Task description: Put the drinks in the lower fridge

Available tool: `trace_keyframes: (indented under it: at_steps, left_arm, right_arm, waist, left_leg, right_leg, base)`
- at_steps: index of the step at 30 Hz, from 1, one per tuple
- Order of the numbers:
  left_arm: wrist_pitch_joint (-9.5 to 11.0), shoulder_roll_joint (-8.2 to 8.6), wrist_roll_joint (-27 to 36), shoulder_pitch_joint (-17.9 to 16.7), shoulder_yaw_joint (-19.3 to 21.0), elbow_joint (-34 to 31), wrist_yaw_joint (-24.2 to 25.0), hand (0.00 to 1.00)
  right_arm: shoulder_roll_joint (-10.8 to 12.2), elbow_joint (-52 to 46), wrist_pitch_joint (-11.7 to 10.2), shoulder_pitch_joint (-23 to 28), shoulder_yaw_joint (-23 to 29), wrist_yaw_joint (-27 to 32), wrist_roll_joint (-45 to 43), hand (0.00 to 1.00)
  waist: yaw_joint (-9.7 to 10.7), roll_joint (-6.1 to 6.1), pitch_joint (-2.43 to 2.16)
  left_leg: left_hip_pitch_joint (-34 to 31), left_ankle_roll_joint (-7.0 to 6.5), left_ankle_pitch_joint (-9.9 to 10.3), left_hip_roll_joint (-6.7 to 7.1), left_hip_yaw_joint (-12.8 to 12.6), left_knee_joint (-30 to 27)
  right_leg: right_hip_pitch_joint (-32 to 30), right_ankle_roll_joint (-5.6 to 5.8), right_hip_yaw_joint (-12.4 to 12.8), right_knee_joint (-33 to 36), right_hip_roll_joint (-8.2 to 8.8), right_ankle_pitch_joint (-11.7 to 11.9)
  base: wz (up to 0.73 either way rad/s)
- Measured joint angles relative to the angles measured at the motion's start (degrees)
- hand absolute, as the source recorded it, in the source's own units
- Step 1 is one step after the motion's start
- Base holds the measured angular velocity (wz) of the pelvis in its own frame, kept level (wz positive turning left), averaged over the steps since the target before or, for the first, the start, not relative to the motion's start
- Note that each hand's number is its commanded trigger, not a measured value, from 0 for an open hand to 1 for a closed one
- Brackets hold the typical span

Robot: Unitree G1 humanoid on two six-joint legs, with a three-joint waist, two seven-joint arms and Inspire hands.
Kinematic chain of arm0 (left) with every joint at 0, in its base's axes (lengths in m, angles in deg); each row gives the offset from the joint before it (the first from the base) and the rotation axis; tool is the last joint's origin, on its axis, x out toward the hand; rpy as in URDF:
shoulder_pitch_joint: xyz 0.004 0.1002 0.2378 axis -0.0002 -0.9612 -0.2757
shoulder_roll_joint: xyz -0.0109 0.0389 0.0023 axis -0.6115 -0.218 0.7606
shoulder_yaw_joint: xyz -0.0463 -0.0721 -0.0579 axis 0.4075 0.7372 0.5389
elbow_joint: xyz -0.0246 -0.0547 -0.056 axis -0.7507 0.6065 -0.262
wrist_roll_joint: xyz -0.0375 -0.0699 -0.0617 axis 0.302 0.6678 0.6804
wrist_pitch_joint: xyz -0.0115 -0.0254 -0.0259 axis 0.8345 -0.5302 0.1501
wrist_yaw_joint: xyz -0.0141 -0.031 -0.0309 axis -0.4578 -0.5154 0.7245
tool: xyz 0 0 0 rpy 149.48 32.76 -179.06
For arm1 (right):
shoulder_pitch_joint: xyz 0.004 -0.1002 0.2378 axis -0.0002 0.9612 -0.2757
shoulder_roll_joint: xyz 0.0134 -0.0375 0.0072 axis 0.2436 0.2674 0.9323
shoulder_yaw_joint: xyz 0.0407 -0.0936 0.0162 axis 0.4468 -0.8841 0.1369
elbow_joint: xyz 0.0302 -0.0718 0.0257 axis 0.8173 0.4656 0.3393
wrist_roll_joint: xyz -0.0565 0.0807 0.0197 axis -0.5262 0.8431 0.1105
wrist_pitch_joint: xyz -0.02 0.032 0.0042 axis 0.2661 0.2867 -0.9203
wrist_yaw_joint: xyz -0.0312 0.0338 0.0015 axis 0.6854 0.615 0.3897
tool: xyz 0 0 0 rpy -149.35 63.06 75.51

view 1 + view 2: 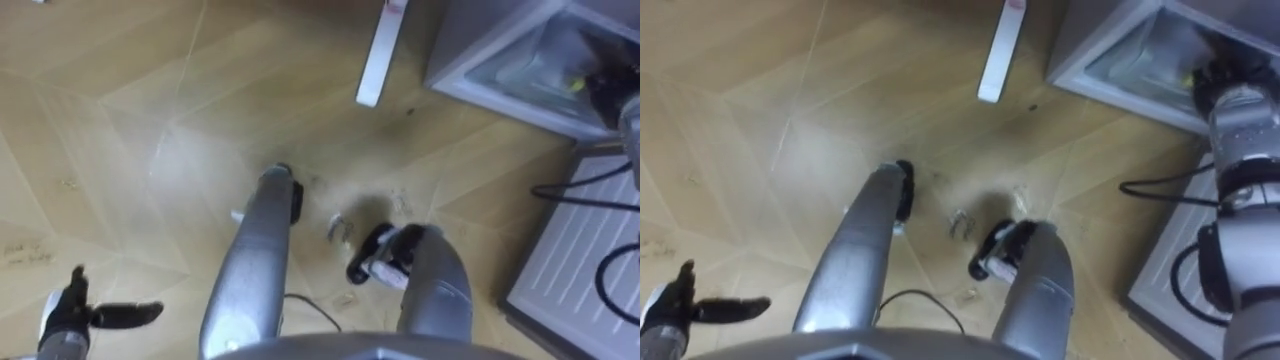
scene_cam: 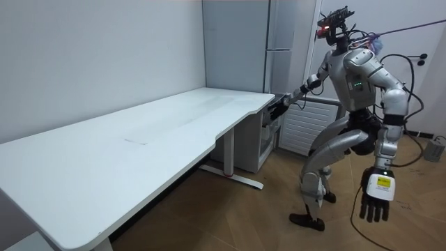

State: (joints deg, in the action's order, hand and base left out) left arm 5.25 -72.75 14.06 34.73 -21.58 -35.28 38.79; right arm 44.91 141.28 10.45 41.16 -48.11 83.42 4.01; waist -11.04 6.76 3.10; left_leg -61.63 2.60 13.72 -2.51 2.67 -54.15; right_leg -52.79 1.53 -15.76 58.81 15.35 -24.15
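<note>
The lower fridge (image 1: 470,75) is a grey box standing open on the floor at the upper right, and it shows beside the table in the room view (image 2: 267,139). My right hand (image 1: 603,88) reaches into its opening, with the fingers hidden inside. A small yellow spot (image 1: 576,85) shows beside that hand; I cannot tell whether it is a drink. My left hand (image 1: 72,312) hangs low at my left side with its fingers spread and holds nothing; it is also seen in the room view (image 2: 375,199). I stand bent forward, facing the fridge.
The foot of the white table (image 1: 378,62) lies on the wooden floor just left of the fridge. A white ribbed radiator panel (image 1: 585,250) with dark cables across it stands at the right. A tall grey fridge (image 2: 279,42) rises behind the table's end.
</note>
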Motion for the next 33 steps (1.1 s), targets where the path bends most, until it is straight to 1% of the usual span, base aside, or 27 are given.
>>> trace_keyframes:
  at_steps: [3,5,6,8,9,10,11,13,14,15,16,18,19,20,22,24,25,26,28,30,32,33]
  left_arm:
    - [-0.2,0.16,0.1,0.0,-0.1,-0.8,-0.1,0.00]
    - [-0.6,0.24,2.0,0.0,-0.4,-0.5,-0.3,0.00]
    - [-0.7,0.27,2.4,0.0,-0.4,-0.5,-0.3,0.00]
    - [-1.1,0.42,3.5,0.0,-0.4,-0.3,-1.0,0.00]
    - [-1.6,0.66,3.8,0.0,-0.4,-0.2,-1.4,0.00]
    - [-2.1,0.95,3.8,0.0,-0.4,-0.2,-1.4,0.00]
    - [-2.2,1.28,3.8,0.0,-0.4,-0.3,-1.4,0.00]
    - [-2.3,1.53,3.8,0.0,-0.5,-0.3,-1.4,0.00]
    - [-2.7,1.59,3.8,0.0,-0.6,-0.6,-1.4,0.00]
    - [-2.8,1.59,3.8,0.1,-0.5,-0.7,-1.5,0.00]
    - [-3.0,1.62,3.8,0.3,-0.6,-0.7,-1.5,0.00]
    - [-3.2,1.79,5.1,0.3,-0.7,-0.7,-2.0,0.00]
    - [-3.7,2.25,5.5,0.3,-1.1,-0.6,-2.6,0.00]
    - [-4.0,2.40,5.5,0.3,-1.4,-0.7,-2.8,0.00]
    - [-4.5,3.49,5.5,0.3,-1.7,-0.6,-3.3,0.00]
    - [-4.7,4.48,5.5,0.3,-1.8,-0.5,-3.8,0.00]
    - [-5.0,4.91,5.6,0.3,-2.6,-0.4,-4.0,0.00]
    - [-5.3,5.09,6.0,0.2,-3.8,-0.2,-4.1,0.00]
    - [-5.6,5.38,6.0,0.2,-4.2,-0.2,-4.1,0.00]
    - [-5.6,5.71,6.0,0.2,-4.1,-0.2,-4.1,0.00]
    - [-5.8,6.19,6.1,0.2,-4.1,-0.2,-4.1,0.00]
    - [-5.9,6.22,6.1,0.2,-4.1,-0.2,-4.1,0.00]
  right_arm:
    - [0.0,0.5,1.6,0.2,0.5,-1.9,0.0,0.00]
    - [0.0,1.0,2.5,0.6,0.8,-2.7,0.0,0.00]
    - [0.0,1.2,2.5,0.9,1.0,-2.9,0.0,0.00]
    - [0.0,1.2,2.5,2.1,2.5,-3.0,-0.1,0.00]
    - [0.0,1.3,2.5,2.5,3.4,-3.0,-0.3,0.00]
    - [0.0,1.7,2.5,2.8,4.3,-3.0,-0.7,0.00]
    - [0.0,2.8,2.5,3.0,5.1,-3.0,-1.2,0.00]
    - [0.0,3.1,2.5,3.8,5.1,-2.9,-1.4,0.00]
    - [0.0,3.1,2.5,4.1,5.1,-2.9,-1.5,0.00]
    - [0.0,3.1,2.5,4.3,5.2,-2.9,-1.5,0.00]
    - [0.0,3.1,2.5,4.6,5.3,-2.5,-1.6,0.00]
    - [0.0,2.6,2.5,4.5,5.6,-0.9,-2.3,0.00]
    - [0.0,2.3,2.5,4.4,5.8,0.0,-2.9,0.00]
    - [0.0,2.2,2.5,4.4,5.7,0.6,-3.3,0.00]
    - [0.0,2.2,2.5,5.5,5.7,3.3,-4.6,0.00]
    - [0.0,2.2,2.5,7.1,5.7,5.2,-4.4,0.00]
    - [0.0,2.2,2.5,7.4,5.7,6.6,-4.3,0.00]
    - [0.0,2.2,2.4,7.3,5.7,8.0,-3.9,0.00]
    - [0.0,2.3,2.3,7.3,5.9,9.9,-2.9,0.00]
    - [0.0,2.2,2.3,7.3,7.6,11.5,-1.9,0.00]
    - [0.0,2.1,1.7,6.9,9.7,13.2,-1.2,0.00]
    - [0.0,2.1,1.5,6.8,9.8,13.6,-0.8,0.00]
  waist:
    - [0.9,0.00,-0.02]
    - [1.4,-0.01,-0.03]
    - [1.4,-0.03,-0.02]
    - [1.0,-0.06,-0.04]
    - [1.1,-0.10,-0.06]
    - [1.3,-0.32,-0.11]
    - [1.2,-0.68,-0.04]
    - [1.1,-0.73,-0.06]
    - [1.3,-1.01,-0.05]
    - [1.5,-1.08,-0.11]
    - [1.8,-1.41,-0.20]
    - [1.6,-1.45,-0.21]
    - [1.5,-1.71,-0.23]
    - [1.6,-1.98,-0.23]
    - [1.6,-2.92,-0.24]
    - [1.2,-3.09,-0.27]
    - [1.0,-3.21,-0.34]
    - [1.1,-3.61,-0.57]
    - [1.3,-3.76,-0.66]
    - [1.4,-3.88,-0.72]
    - [1.4,-3.99,-0.73]
    - [1.5,-4.04,-0.73]
  left_leg:
    - [0.3,-0.40,0.2,-0.31,-0.3,0.5]
    - [1.0,-0.89,0.5,-0.33,-0.8,0.9]
    - [1.3,-1.00,0.6,-0.39,-0.9,1.1]
    - [1.8,-1.40,0.8,-0.94,-1.4,1.6]
    - [2.0,-1.66,0.9,-1.00,-1.8,2.0]
    - [2.4,-2.03,1.0,-1.20,-2.3,2.3]
    - [2.9,-2.36,1.2,-1.31,-2.5,2.4]
    - [3.8,-2.78,1.5,-1.90,-3.4,3.0]
    - [4.1,-2.96,1.5,-1.92,-3.8,3.5]
    - [4.3,-3.08,1.4,-1.93,-4.0,3.7]
    - [4.4,-3.28,1.4,-1.98,-4.3,3.9]
    - [4.5,-3.68,1.5,-2.63,-5.7,3.8]
    - [4.5,-3.81,1.6,-3.00,-6.3,3.8]
    - [4.5,-3.84,1.6,-3.03,-6.4,3.8]
    - [4.9,-3.87,1.6,-3.01,-6.5,3.9]
    - [5.7,-3.86,1.6,-2.98,-7.0,4.3]
    - [6.2,-3.83,1.6,-2.92,-7.4,4.8]
    - [6.4,-3.75,1.6,-2.83,-7.4,5.0]
    - [6.8,-3.61,1.4,-2.84,-7.7,5.4]
    - [7.0,-3.51,1.3,-2.88,-7.9,5.6]
    - [7.0,-3.27,1.2,-2.95,-8.2,5.9]
    - [6.9,-3.14,1.2,-2.92,-8.2,6.1]
  right_leg:
    - [0.5,0.42,0.2,-1.7,-0.51,0.9]
    - [1.3,1.09,0.4,-2.9,-0.70,1.4]
    - [1.5,1.22,0.5,-3.4,-0.81,1.6]
    - [2.0,1.64,1.0,-5.2,-1.56,2.6]
    - [2.1,1.94,1.4,-6.1,-1.75,3.2]
    - [2.6,2.21,1.7,-7.0,-1.91,3.8]
    - [3.0,2.52,1.9,-8.0,-2.17,4.4]
    - [3.6,2.95,2.7,-9.5,-2.81,5.2]
    - [3.8,3.24,3.0,-10.3,-2.85,5.6]
    - [3.9,3.32,3.2,-10.6,-2.85,5.8]
    - [3.9,3.39,3.3,-11.0,-2.86,6.1]
    - [3.3,3.50,4.5,-11.1,-3.20,6.6]
    - [3.2,3.40,4.9,-11.3,-3.34,7.0]
    - [3.2,3.42,5.0,-11.4,-3.34,7.1]
    - [3.6,3.45,5.0,-11.4,-3.33,7.1]
    - [3.7,3.52,5.5,-11.4,-3.35,7.0]
    - [3.9,3.59,6.0,-11.4,-3.36,7.0]
    - [4.0,3.63,6.1,-11.5,-3.36,7.0]
    - [4.1,3.59,6.4,-11.4,-3.36,7.0]
    - [4.0,3.47,6.5,-11.3,-3.36,6.9]
    - [3.5,3.61,7.0,-11.1,-3.40,6.8]
    - [3.4,3.63,7.0,-11.2,-3.39,6.8]
  base:
    - [-0.11]
    - [-0.09]
    - [-0.17]
    - [-0.22]
    - [-0.23]
    - [-0.22]
    - [-0.20]
    - [-0.27]
    - [-0.24]
    - [-0.12]
    - [-0.13]
    - [-0.25]
    - [-0.25]
    - [-0.19]
    - [0.00]
    - [-0.02]
    - [-0.04]
    - [-0.03]
    - [0.00]
    - [0.00]
    - [-0.04]
    - [0.00]
